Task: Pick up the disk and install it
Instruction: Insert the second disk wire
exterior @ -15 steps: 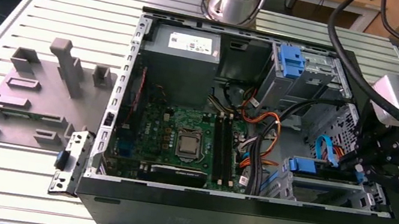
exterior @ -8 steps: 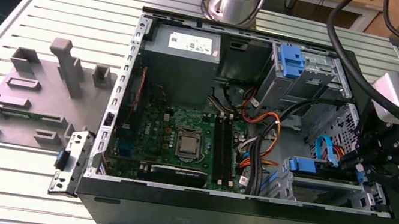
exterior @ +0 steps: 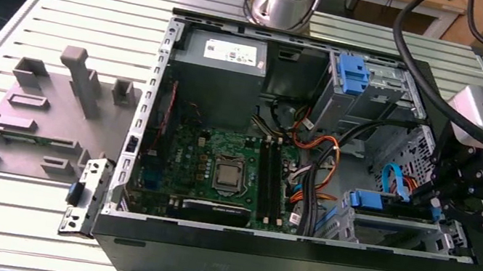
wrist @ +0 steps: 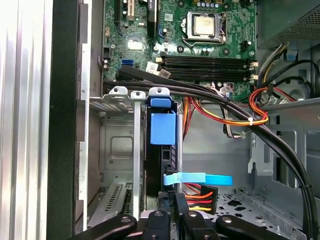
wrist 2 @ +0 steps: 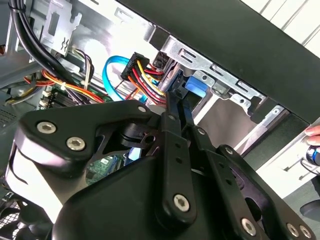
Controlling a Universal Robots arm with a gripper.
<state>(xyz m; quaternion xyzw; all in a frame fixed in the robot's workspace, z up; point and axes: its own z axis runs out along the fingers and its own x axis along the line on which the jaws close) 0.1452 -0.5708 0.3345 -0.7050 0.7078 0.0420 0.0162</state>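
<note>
The disk [exterior: 391, 221], silver with a blue carrier frame, sits in the drive bay at the front corner of the open computer case, on the exterior view's right. In the first wrist view the disk [wrist: 162, 129] stands edge-on in its slot with the blue tab uppermost. My gripper [exterior: 432, 204] hangs just beside that bay. The second wrist view has the gripper [wrist 2: 175, 97] with its fingers drawn together, tips against the disk's blue frame [wrist 2: 194, 86]. Seen by the first wrist view, the gripper [wrist: 174, 201] is at the disk's near end, with nothing visibly between the fingers.
Bundled power wires [wrist: 235, 117] and a light blue data cable [wrist: 200, 178] run right beside the bay. Another blue carrier [exterior: 352, 73] sits in the far cage and the grey power supply [exterior: 225, 55] at the back. A grey fixture [exterior: 49, 111] lies left of the case. A person's hand [wrist 2: 312, 132] shows outside the case.
</note>
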